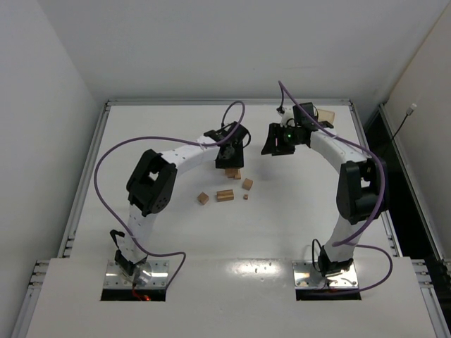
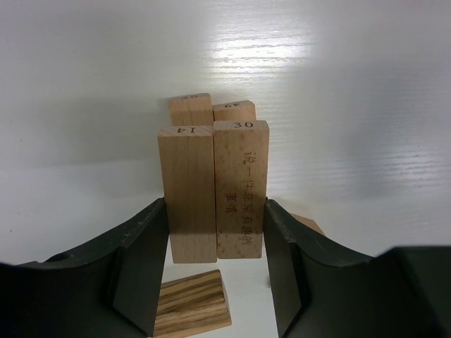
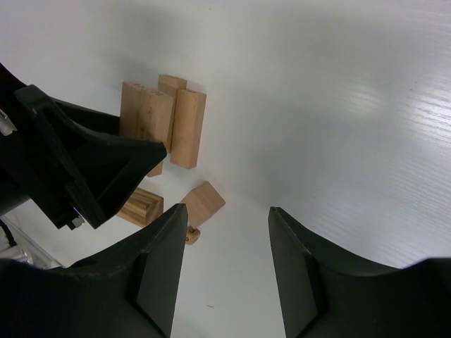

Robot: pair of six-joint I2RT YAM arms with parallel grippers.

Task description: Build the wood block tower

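Where the overhead view takes in the whole table (image 1: 176, 127), the only container is a small tan box (image 1: 325, 113) at the far right corner. It sits just inside the raised rim (image 1: 225, 103) and partly behind the right arm (image 1: 352, 190), and what it holds cannot be told. The wood blocks (image 1: 232, 173) sit mid-table, well away from every edge. A tight cluster lies under the left gripper (image 1: 229, 156). Nearer the arm bases are a cube (image 1: 247, 184), a striped block (image 1: 225, 195), a small block (image 1: 203, 198) and a tiny bit (image 1: 245, 197), each apart from the others. The right gripper (image 1: 273, 146) hangs just right of the cluster, clear of it. Bare white surface runs wide on all sides of the blocks.

In the left wrist view, the left gripper (image 2: 215, 218) is clamped on two numbered bars (image 2: 215, 190) set side by side and marked 14 and 30. One finger presses each outer face. The rear bars (image 2: 211, 110) touch them just behind. These bars stand on end. The striped block (image 2: 190, 303) lies below the fingers, apart from the bars, and open table stretches beyond.

In the right wrist view, the right gripper (image 3: 225, 274) has its fingers spread apart, with the cube and the tiny bit showing between them. The cluster (image 3: 162, 120) is at upper left with the left gripper's black finger against it. The striped block (image 3: 141, 204), cube (image 3: 203, 202) and tiny bit (image 3: 192, 236) lie nearer. The right half of this view is open table.
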